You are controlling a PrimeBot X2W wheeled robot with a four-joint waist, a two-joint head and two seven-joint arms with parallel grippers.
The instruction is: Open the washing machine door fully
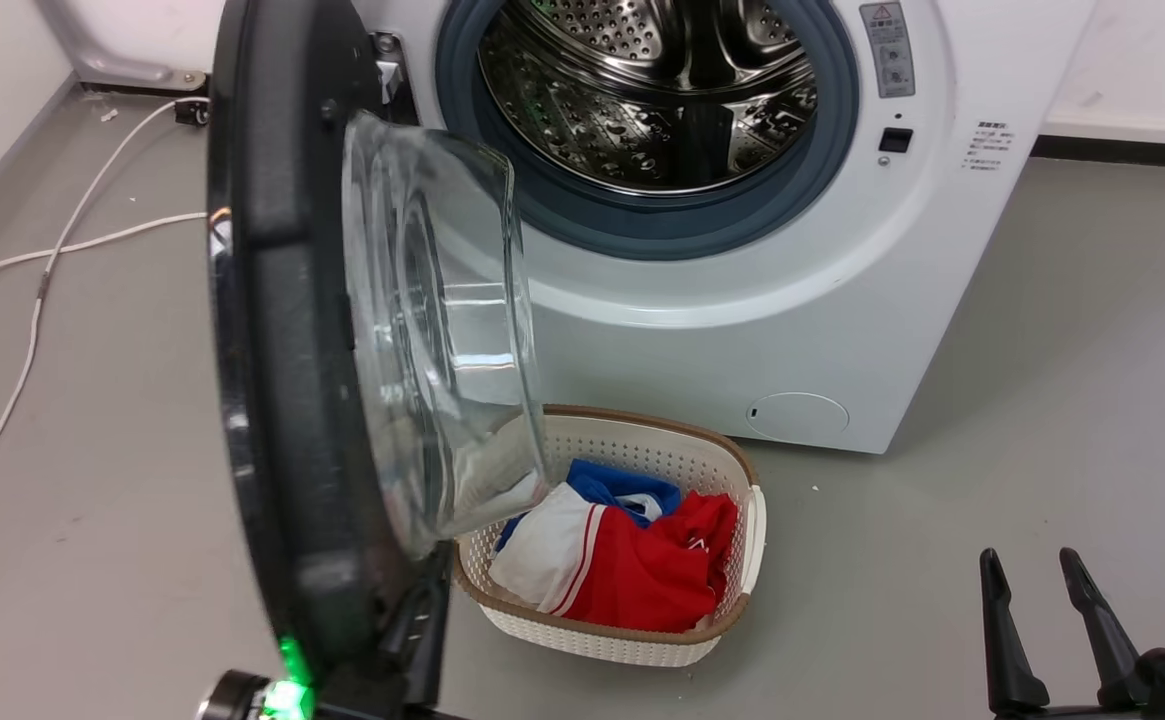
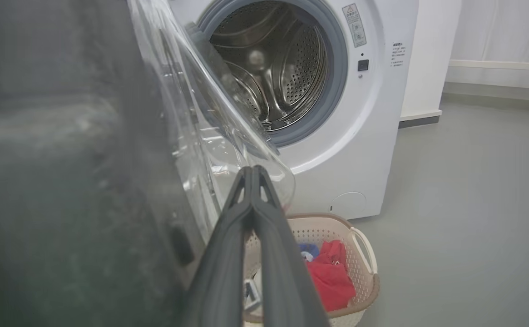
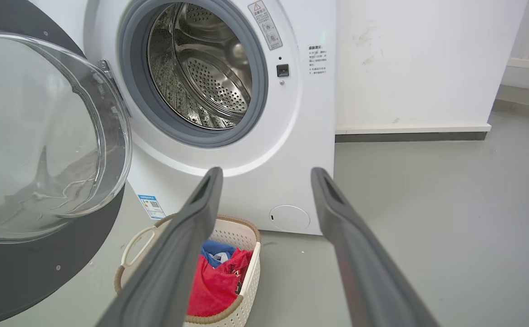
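The washing machine door (image 1: pixel 282 300) stands swung out from the washing machine (image 1: pixel 792 330), roughly square to its front, close along the left side of the left gripper (image 2: pixel 251 169). That gripper's two fingers are pressed together with nothing between them, their tips up against the bulging glass bowl (image 2: pixel 228 136) on the door's inner side. Whether they actually touch the glass I cannot tell. Closed fingers laid along the inner face look like a pusher, not a grasp, placed to swing the door wider on its hinge. So the task looks partly done, with more swing to go. The right gripper (image 3: pixel 266 171) hangs well back from the machine, fingers spread wide and empty, seemingly parked clear of the door's arc. The open drum (image 3: pixel 200 72) lies ahead of it and slightly left, with no laundry visible inside. Below and just beyond both grippers' fingertips a laundry basket (image 1: pixel 742 470) sits on the floor against the machine's foot, holding crumpled red, white and blue clothes (image 1: pixel 662 580). The glass bowl hangs over the basket's far-left rim.
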